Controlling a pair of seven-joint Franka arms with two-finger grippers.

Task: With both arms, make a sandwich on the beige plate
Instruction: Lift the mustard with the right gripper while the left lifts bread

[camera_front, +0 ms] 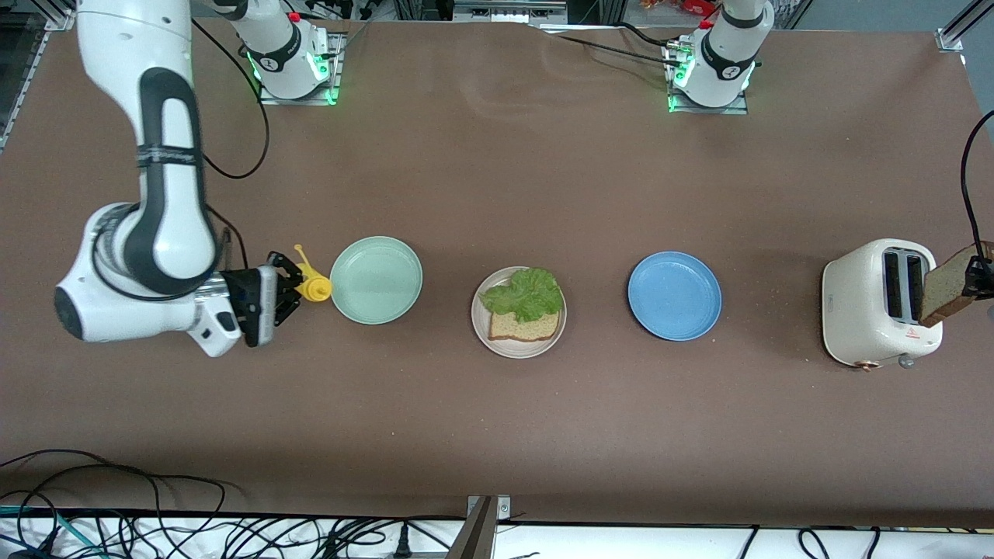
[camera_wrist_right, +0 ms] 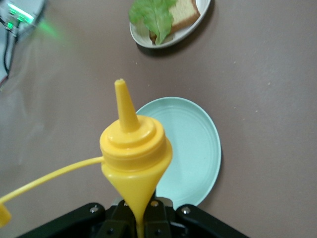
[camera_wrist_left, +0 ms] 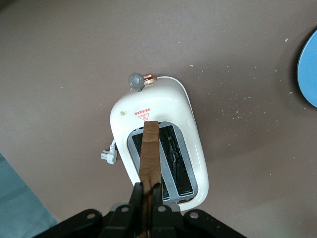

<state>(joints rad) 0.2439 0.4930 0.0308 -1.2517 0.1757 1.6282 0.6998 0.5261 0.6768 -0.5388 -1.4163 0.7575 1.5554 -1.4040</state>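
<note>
The beige plate [camera_front: 477,322] sits mid-table with one bread slice [camera_front: 522,326] on it and a lettuce leaf [camera_front: 526,293] on top; the plate [camera_wrist_right: 171,42] and lettuce [camera_wrist_right: 153,15] also show in the right wrist view. My left gripper [camera_front: 974,279] is shut on a second bread slice [camera_front: 951,286], held on edge over the toaster [camera_front: 862,310]. In the left wrist view the slice [camera_wrist_left: 150,153] runs from my jaws [camera_wrist_left: 148,193] over the slots. My right gripper [camera_front: 291,289] is shut on a yellow squeeze bottle [camera_front: 314,287] beside the mint-green plate; its body [camera_wrist_right: 134,148] is pinched flat.
A mint-green plate [camera_front: 376,279] lies toward the right arm's end and a blue plate [camera_front: 674,295] toward the left arm's end, each beside the beige plate. The white toaster [camera_wrist_left: 163,101] has crumbs scattered around it. Cables run along the table's near edge.
</note>
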